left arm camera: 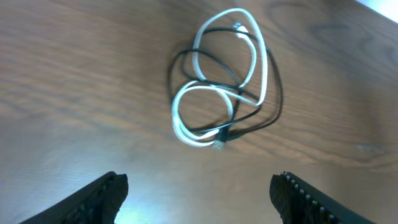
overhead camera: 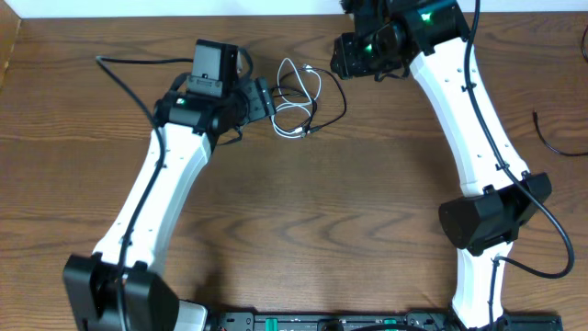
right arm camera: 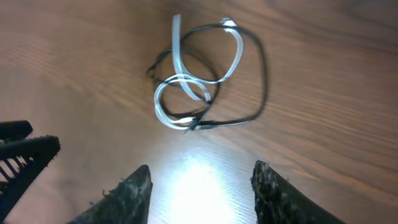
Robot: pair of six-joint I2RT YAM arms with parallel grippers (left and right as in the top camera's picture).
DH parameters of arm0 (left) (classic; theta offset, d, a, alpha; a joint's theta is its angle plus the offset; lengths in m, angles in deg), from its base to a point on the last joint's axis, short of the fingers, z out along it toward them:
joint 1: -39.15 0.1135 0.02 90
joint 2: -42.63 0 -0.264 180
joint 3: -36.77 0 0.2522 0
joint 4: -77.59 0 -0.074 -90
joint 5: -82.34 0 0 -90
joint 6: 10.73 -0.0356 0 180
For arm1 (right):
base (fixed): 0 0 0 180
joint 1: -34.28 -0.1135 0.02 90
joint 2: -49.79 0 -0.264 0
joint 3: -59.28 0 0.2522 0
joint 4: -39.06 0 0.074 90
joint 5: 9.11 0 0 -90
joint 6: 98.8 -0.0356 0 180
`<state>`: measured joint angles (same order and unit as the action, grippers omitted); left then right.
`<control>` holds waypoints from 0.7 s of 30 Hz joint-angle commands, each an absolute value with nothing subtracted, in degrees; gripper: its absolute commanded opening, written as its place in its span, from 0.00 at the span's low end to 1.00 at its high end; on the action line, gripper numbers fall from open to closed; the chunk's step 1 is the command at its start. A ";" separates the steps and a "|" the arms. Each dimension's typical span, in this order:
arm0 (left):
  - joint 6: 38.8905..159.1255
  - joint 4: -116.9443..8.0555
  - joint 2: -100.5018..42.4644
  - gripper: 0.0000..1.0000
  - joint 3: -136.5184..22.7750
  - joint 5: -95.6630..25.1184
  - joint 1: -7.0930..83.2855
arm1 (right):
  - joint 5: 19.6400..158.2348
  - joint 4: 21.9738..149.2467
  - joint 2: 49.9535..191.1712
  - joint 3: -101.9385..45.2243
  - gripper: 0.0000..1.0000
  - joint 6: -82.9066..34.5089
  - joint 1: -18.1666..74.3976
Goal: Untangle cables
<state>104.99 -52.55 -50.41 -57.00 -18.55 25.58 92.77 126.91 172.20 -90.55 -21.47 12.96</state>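
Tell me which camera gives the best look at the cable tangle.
Left wrist: the cable tangle sits large in frame, evenly lit, with the white and black loops and their crossings distinct. The right wrist shows it whole too, but dimmer. Overhead shows it only small, with crossings hard to read.

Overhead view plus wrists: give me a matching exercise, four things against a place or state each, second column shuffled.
Things
1. left gripper
2. right gripper
3. cables
4. table

Place or state
a. brown wood grain
b. open, empty, upper right of the tangle in the overhead view
c. looped together in one tangle, lying on the wood, no gripper on them
d. open, empty, just left of the tangle in the overhead view

Pairs: 1-d, 2-b, 3-c, 4-a
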 commanded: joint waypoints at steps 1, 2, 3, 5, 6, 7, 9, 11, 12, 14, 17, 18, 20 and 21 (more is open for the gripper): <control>105.10 -56.14 -55.32 0.78 -56.61 -23.97 24.21 | 88.49 126.69 173.03 -90.38 0.52 -23.17 15.69; 105.10 -57.71 -56.39 0.78 -56.61 -24.61 23.77 | 88.51 126.71 173.05 -90.38 0.52 -23.17 16.35; 105.10 -60.01 -57.97 0.78 -56.61 -24.80 23.14 | 88.49 126.87 173.07 -90.38 0.52 -23.17 17.18; 105.10 -63.53 -60.04 0.78 -56.61 -24.78 22.26 | 88.51 127.28 173.10 -90.31 0.53 -23.15 18.18; 105.42 -65.67 -61.25 0.79 -56.61 -24.74 21.78 | 88.51 127.46 173.10 -90.20 0.53 -23.15 18.68; 106.21 -67.85 -62.43 0.78 -56.61 -24.56 21.34 | 88.49 127.67 173.10 -90.07 0.54 -23.13 19.12; 108.26 -71.90 -64.70 0.79 -56.61 -24.56 20.71 | 88.51 127.94 173.10 -89.65 0.54 -23.13 19.76; 109.97 -75.72 -67.13 0.79 -56.61 -24.52 20.27 | 88.51 128.05 173.10 -89.00 0.54 -23.13 20.19; 110.80 -76.95 -68.18 0.79 -56.61 -24.06 20.18 | 88.51 128.02 173.10 -88.54 0.54 -23.13 20.35; 113.40 -77.80 -69.84 0.79 -56.61 -21.74 20.16 | 88.51 127.98 173.10 -87.43 0.54 -23.13 20.37; 114.10 -77.89 -70.93 0.79 -56.61 -18.40 20.21 | 88.49 127.48 173.10 -85.41 0.54 -23.13 20.37; 114.10 -78.06 -70.97 0.79 -56.61 -16.85 20.21 | 88.49 127.13 173.10 -84.56 0.54 -23.13 20.37; 114.10 -79.20 -70.97 0.79 -56.61 -14.07 20.12 | 88.51 126.14 173.10 -82.75 0.55 -23.13 20.37; 114.12 -80.01 -70.97 0.79 -56.61 -12.98 20.08 | 88.53 125.77 173.10 -82.11 0.55 -23.15 20.37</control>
<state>112.77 -78.61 -71.26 -56.74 -18.70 19.97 88.80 126.43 172.33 -84.17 -22.45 20.45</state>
